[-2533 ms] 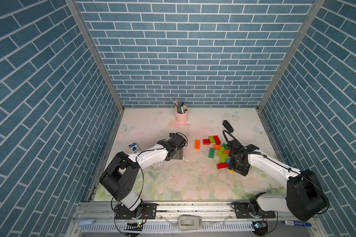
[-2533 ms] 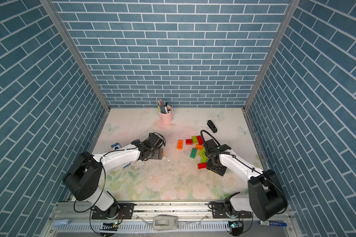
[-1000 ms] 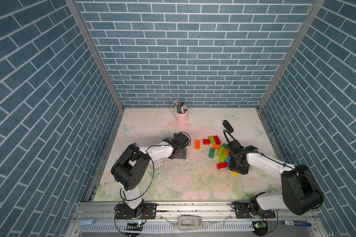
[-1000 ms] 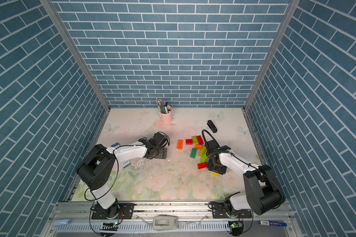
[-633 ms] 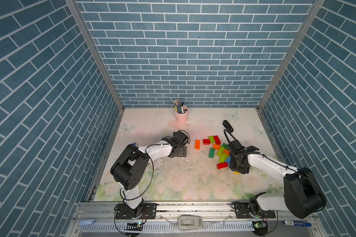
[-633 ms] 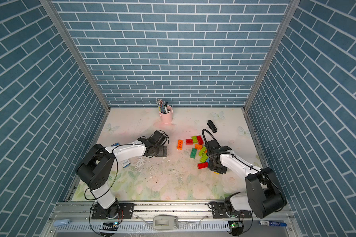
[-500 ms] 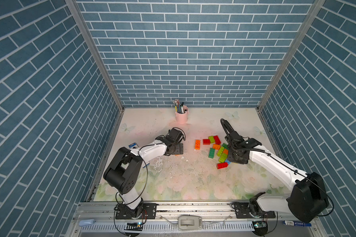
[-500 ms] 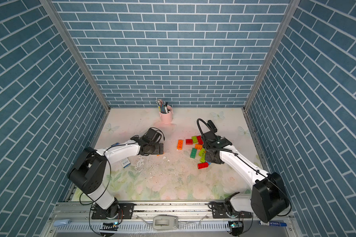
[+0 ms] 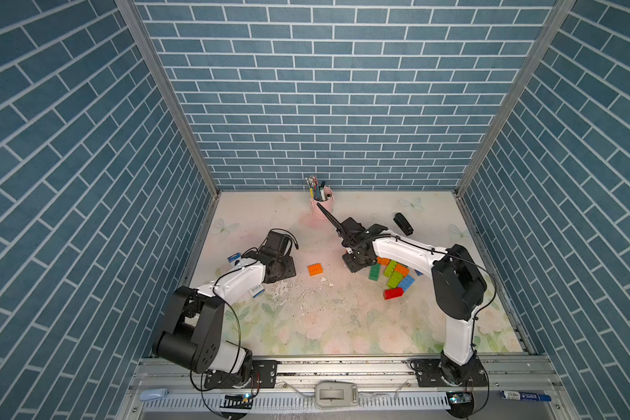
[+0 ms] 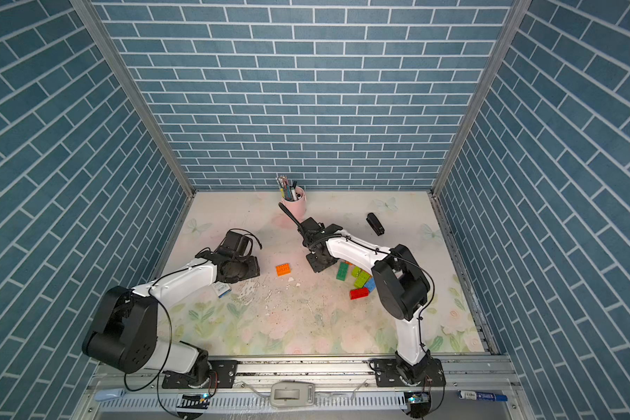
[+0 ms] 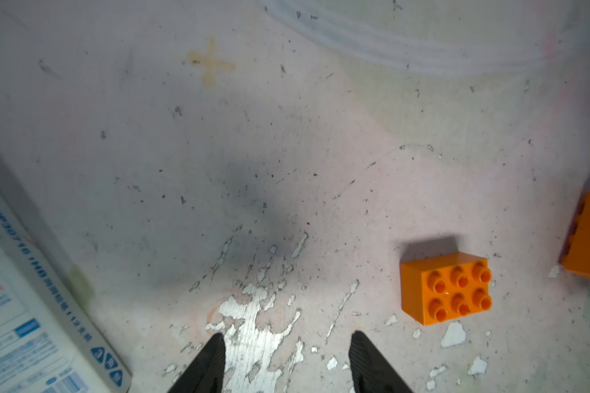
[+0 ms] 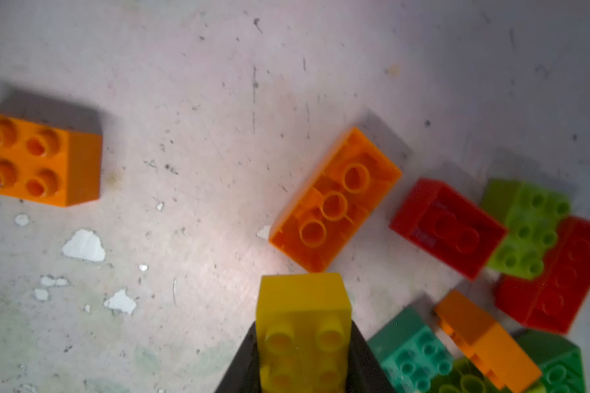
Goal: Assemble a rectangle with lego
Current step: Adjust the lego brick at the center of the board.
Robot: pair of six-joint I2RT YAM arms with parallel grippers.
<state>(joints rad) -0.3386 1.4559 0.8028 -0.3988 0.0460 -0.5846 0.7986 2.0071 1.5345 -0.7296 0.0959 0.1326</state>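
Floral table point(image 9: 306, 327), scuffed. Right gripper point(image 12: 304, 340) is clamped on a yellow brick point(image 12: 304, 306): the brick sits between both fingers, studs toward the wrist camera, its end poking past the tips. Left gripper point(image 11: 286, 343) has its jaws partly apart with nothing between them, over bare table. In both top views the lego pile point(image 9: 395, 276) (red, lime, green, blue, orange) is at 4 o'clock of the right gripper, just beside it. A lone orange brick point(image 9: 315, 269), studs up, is at 3 o'clock of the left gripper, near but outside the jaws. An upturned orange brick point(image 12: 334, 204) lies off the yellow brick's free end; contact unclear.

pink pen cup point(image 9: 322, 203); black stapler point(image 9: 403, 223); printed white box point(image 11: 24, 299); floral tabletop point(image 9: 324, 327)
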